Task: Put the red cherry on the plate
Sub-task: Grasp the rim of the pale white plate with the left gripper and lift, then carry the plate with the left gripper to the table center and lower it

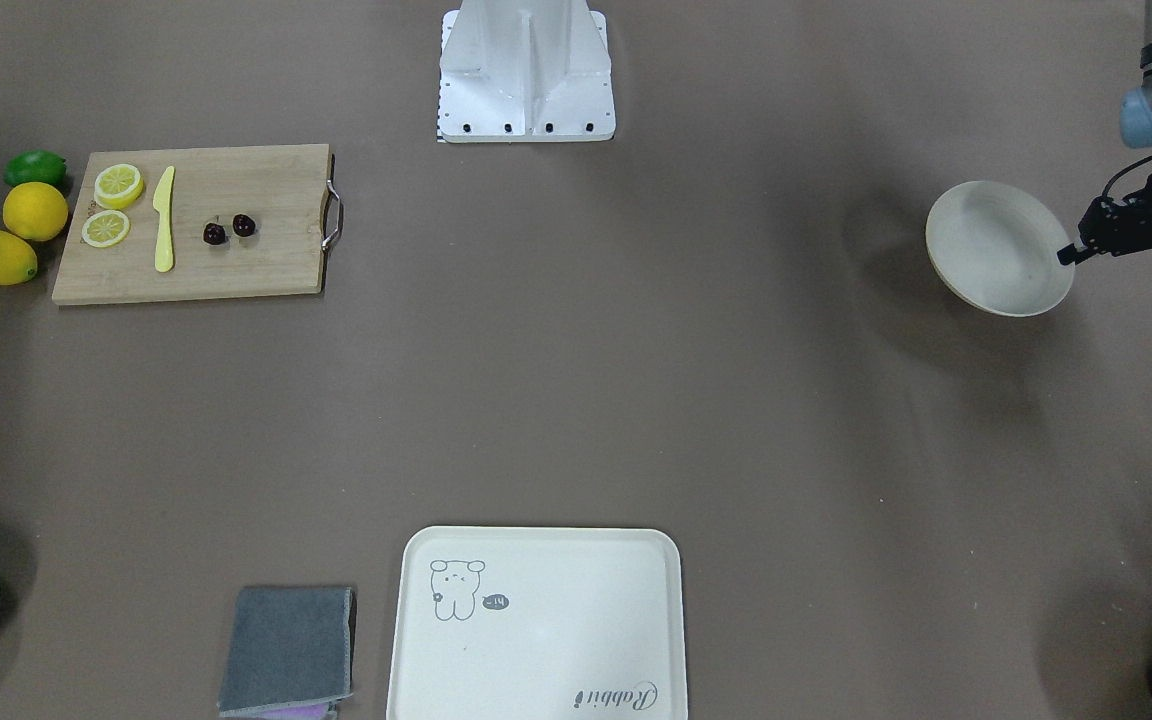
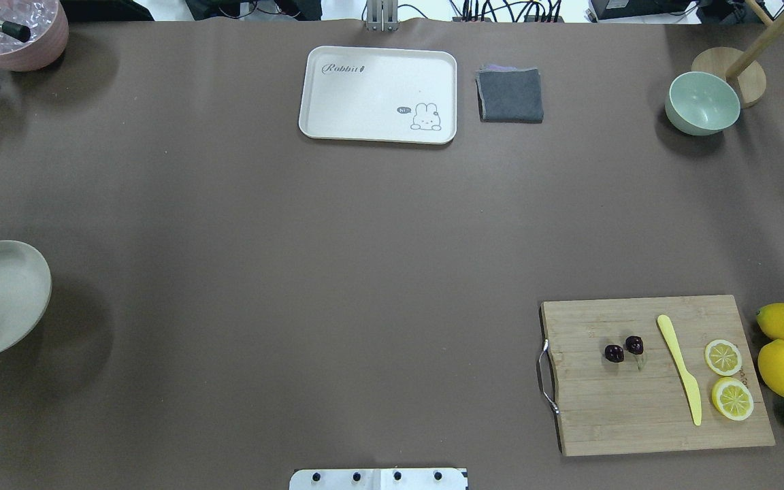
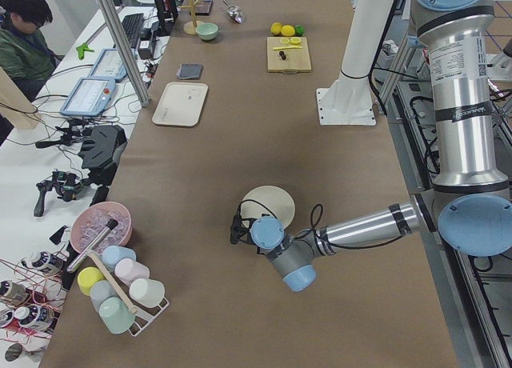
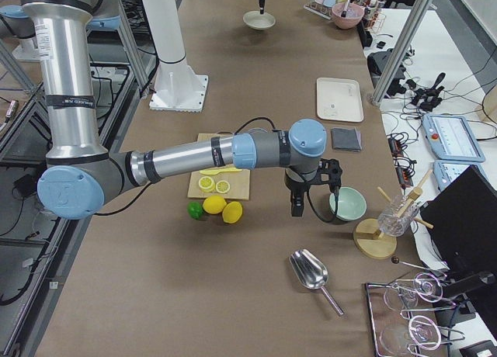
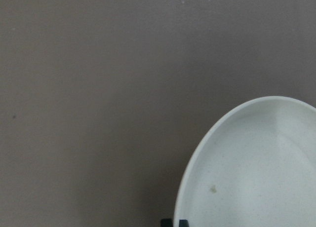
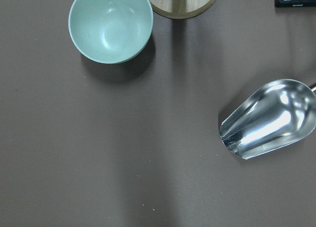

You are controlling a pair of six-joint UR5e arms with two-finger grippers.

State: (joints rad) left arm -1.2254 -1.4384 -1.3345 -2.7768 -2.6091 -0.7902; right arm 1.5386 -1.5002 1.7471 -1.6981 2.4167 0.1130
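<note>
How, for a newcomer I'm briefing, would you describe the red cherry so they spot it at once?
Find the wooden cutting board on the robot's right side. On it, between the metal handle and the pale yellow knife, lies the red cherry. It is a tiny, glossy, nearly black pair, unlike the yellow lemon slices nearby.

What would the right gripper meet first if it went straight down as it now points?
Probably the bare table: the right gripper points down, and its wrist view centres on tabletop, with the green bowl and metal scoop off to the sides.
</note>
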